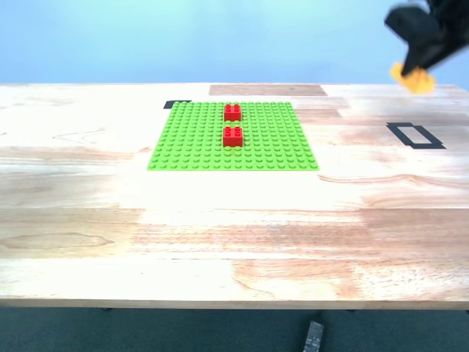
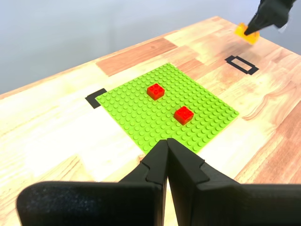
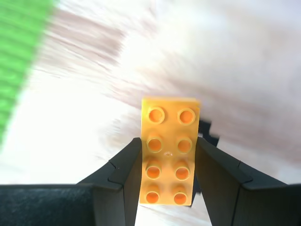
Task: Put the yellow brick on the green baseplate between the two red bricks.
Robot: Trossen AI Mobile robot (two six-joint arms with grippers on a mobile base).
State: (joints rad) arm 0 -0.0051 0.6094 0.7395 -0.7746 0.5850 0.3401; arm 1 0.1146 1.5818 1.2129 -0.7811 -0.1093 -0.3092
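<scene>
Carrying the yellow brick (image 3: 167, 155), squeezed tight in my second pincer (image 3: 167, 162), slowly over the green baseplate (image 1: 271, 143), lining it up between the two red bricks (image 1: 232, 136), my first pincer (image 2: 167, 162) closed on nothing.
</scene>
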